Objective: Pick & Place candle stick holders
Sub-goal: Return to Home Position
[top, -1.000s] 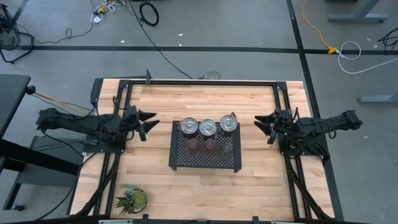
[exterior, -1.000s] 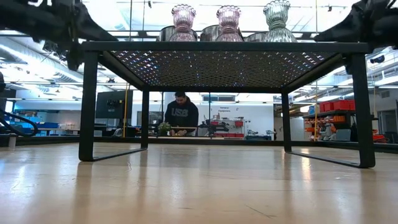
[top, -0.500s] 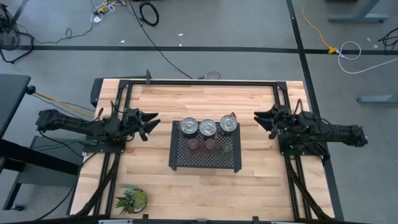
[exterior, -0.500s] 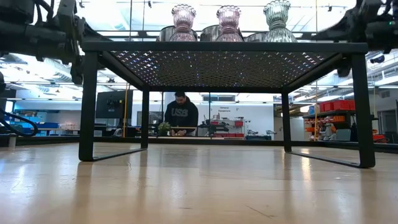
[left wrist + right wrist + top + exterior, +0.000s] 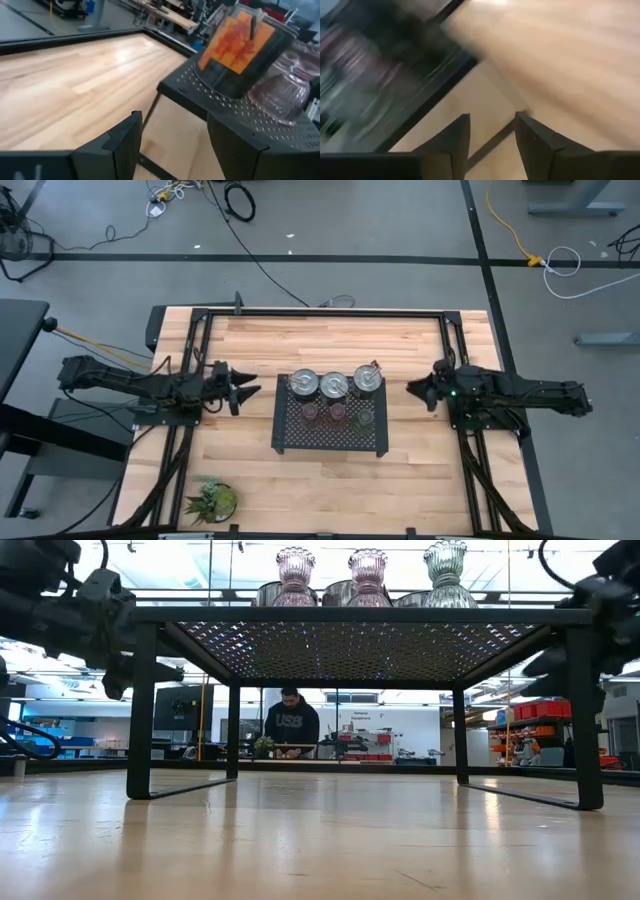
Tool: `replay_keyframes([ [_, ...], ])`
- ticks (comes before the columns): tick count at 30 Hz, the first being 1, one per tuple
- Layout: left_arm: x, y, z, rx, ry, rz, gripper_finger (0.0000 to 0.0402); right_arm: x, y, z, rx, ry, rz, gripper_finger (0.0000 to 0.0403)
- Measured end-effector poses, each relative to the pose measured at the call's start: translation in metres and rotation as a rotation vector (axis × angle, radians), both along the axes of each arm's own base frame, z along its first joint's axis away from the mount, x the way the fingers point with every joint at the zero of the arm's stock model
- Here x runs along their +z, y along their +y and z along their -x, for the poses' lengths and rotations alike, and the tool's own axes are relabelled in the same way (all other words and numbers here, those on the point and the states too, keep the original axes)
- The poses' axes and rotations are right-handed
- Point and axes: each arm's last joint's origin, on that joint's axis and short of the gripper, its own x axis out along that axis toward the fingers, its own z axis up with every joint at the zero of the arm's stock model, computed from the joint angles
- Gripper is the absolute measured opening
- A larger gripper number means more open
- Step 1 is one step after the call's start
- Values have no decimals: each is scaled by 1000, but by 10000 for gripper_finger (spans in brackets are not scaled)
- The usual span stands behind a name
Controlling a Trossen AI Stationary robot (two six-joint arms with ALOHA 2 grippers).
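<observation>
Silver cans (image 5: 333, 386) and tinted glass cups (image 5: 337, 413) stand in two rows of three on the black mesh shelf (image 5: 330, 440); placing looks finished; left gripper (image 5: 243, 388) and right gripper (image 5: 415, 389) flank it, both spread and empty; the arms are coming down beside the shelf.

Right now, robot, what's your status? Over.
Left gripper open, empty, left of mesh shelf. Right gripper open, empty, on its right. Three glass candle holders and three metal cans on the shelf. Potted plant well clear.
</observation>
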Motion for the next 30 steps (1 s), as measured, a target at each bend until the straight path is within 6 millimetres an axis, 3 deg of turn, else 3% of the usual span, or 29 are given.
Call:
replay_keyframes([
  [3,4,-1,-1,-30,-10,-73,227,4,3,-3,159,-42,87,152],
  [5,9,-6,-2,-166,-24,-225,227,9,3,-11,209,-166,326,152],
  [8,25,-10,-2,-241,-144,-418,227,12,3,-18,174,-382,712,152],
  [10,31,-8,-1,-174,-189,-455,227,15,0,-17,86,-428,794,152],
  [13,28,-7,-2,-148,-155,-453,227,12,-1,-18,48,-384,774,152],
  [16,13,-9,-1,-222,-138,-395,227,-3,1,-20,163,-284,708,152],
  [19,13,-12,-1,-317,-167,-370,227,-14,4,-20,265,-222,607,152],
  [26,15,-9,0,-193,-151,-408,227,-13,4,-20,277,-247,578,152],
  [30,14,-9,-1,-219,-148,-431,227,-13,5,-20,295,-245,568,152],
])
